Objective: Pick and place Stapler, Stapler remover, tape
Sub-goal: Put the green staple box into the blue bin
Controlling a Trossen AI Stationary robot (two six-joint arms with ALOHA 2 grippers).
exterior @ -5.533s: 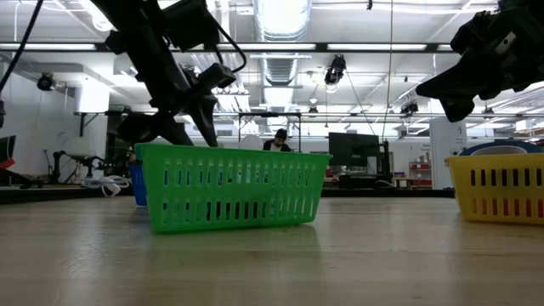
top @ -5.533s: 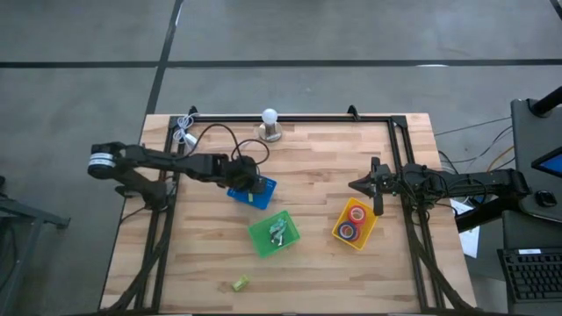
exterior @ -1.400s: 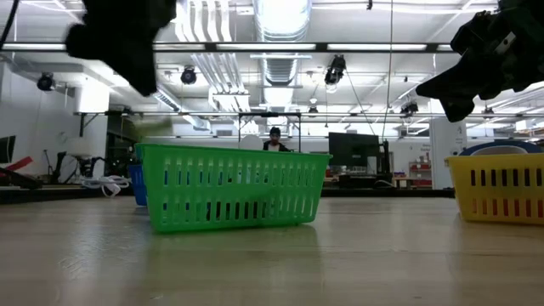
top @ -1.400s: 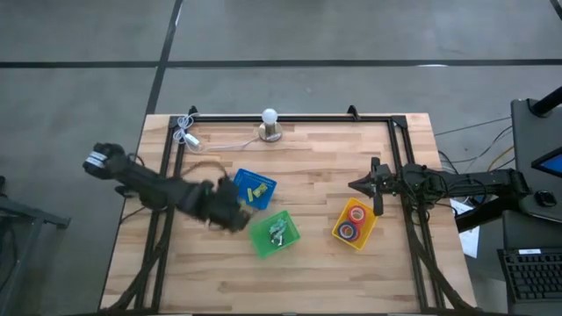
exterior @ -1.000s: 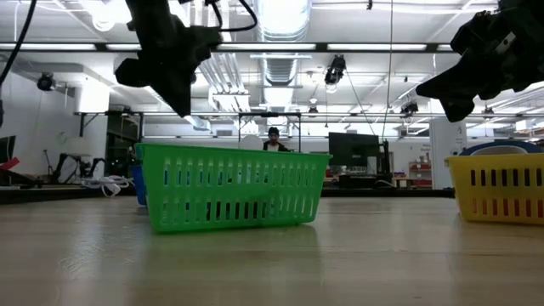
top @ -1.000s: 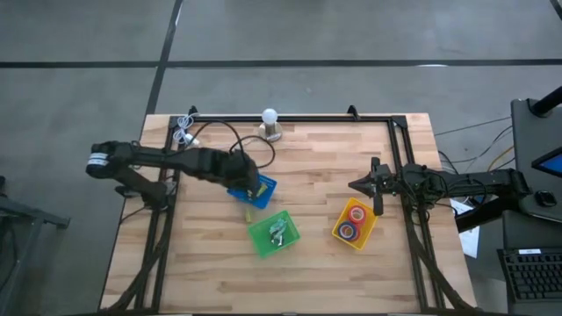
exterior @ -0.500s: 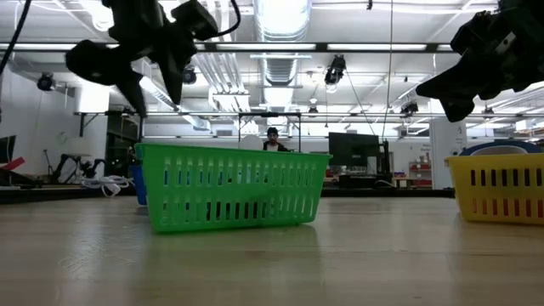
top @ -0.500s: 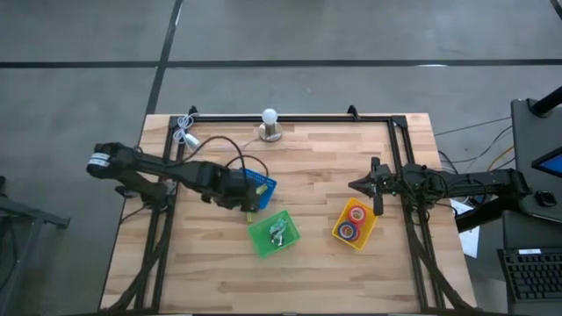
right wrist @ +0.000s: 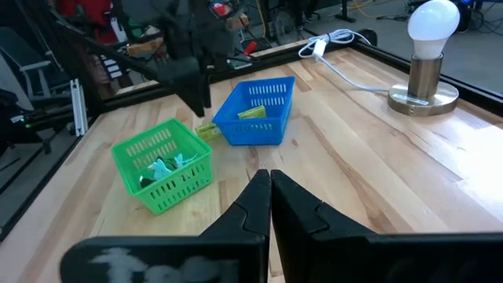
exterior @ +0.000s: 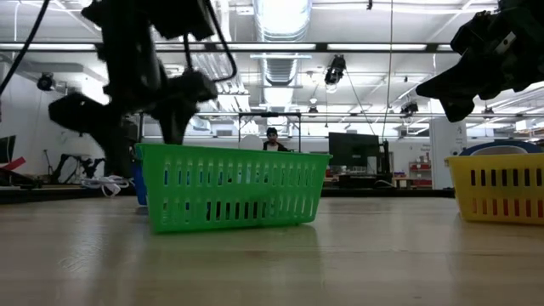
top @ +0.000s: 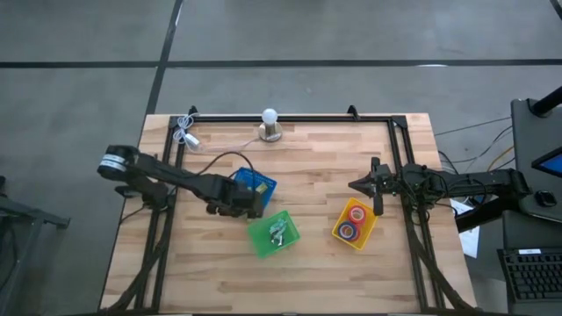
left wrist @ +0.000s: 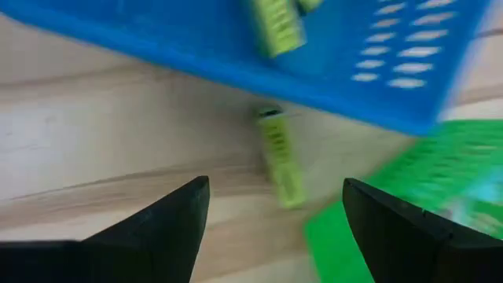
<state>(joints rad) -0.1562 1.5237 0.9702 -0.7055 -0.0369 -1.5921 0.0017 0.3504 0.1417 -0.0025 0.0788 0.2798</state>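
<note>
My left gripper (top: 241,204) is open and low over the table, between the blue bin (top: 260,186) and the green bin (top: 274,234). In the left wrist view a lime-green stapler (left wrist: 280,157) lies flat on the wood beside the blue bin's wall (left wrist: 236,59), ahead of my left gripper (left wrist: 275,200) and in line with the gap between its fingers. A second lime stapler (left wrist: 275,27) lies inside the blue bin. The green bin holds pale staple removers (top: 277,232). Red and blue tape rolls (top: 354,220) lie in the yellow bin (top: 367,235). My right gripper (top: 356,185) hovers shut beyond the yellow bin.
A lamp with a white bulb (top: 270,124) stands at the far edge, and its white cable (top: 185,132) lies coiled at the far left corner. A black frame rail (top: 290,118) runs along the far edge and down both sides. Bare wood lies toward the near edge.
My left gripper has moved from above the blue bin toward the table's near-left and come down low beside the bin's near wall. My right arm has kept still.
</note>
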